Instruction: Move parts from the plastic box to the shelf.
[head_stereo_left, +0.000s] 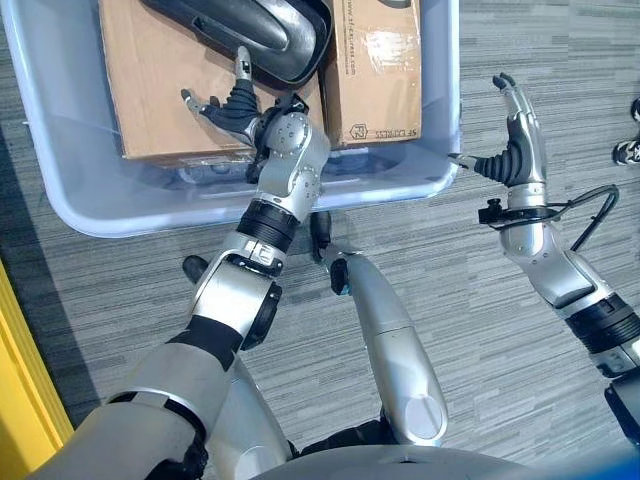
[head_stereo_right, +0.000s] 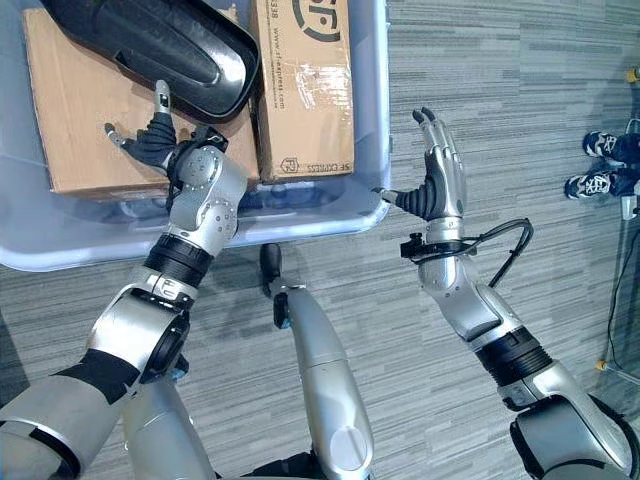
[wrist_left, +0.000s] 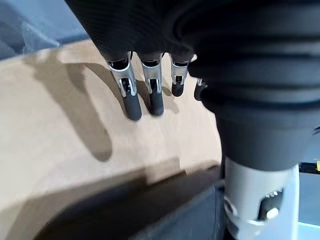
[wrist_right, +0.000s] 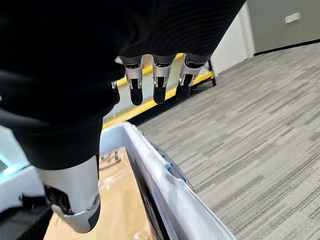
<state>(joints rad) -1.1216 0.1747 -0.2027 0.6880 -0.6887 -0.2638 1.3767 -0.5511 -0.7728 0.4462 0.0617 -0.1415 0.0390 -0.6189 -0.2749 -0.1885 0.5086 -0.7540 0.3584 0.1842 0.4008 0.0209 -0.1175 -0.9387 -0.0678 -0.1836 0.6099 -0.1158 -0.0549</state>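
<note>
- The floor (head_stereo_left: 500, 330) is grey striped carpet, with a yellow strip (head_stereo_left: 25, 380) along its far left edge; everything stands on it directly, and the shelf named in the task is not to be made out.
- A pale translucent plastic box (head_stereo_left: 60, 190) with rounded corners sits on the carpet right in front of the robot, low enough that both arms must reach down into it.
- Inside, a broad flat brown cardboard carton (head_stereo_left: 150, 90) lies on the left. A glossy black moulded plastic part with a curved, shell-like shape (head_stereo_left: 250, 30) rests across its top, so it is probably the easiest part to lift first.
- The left robot hand (head_stereo_left: 232, 105) hovers over the brown carton, just beside the black part's near edge. Its fingers are straight and spread, thumb out to the side, and it holds nothing. In the left wrist view the fingers (wrist_left: 132, 102) point down at bare cardboard, a shadow under them, so they look slightly clear of it. I judge it is lining up a grasp on the black part.
- A second, narrower brown cardboard carton sealed with clear tape (head_stereo_left: 375, 70) lies against the box's right wall.
- The right robot hand (head_stereo_right: 437, 180) is raised outside the box, just beyond its right corner, fingers straight, thumb towards the rim, empty. It seems placed to come in from that side.
- At the far right edge, a person's shoes (head_stereo_right: 600, 165) stand close together.
</note>
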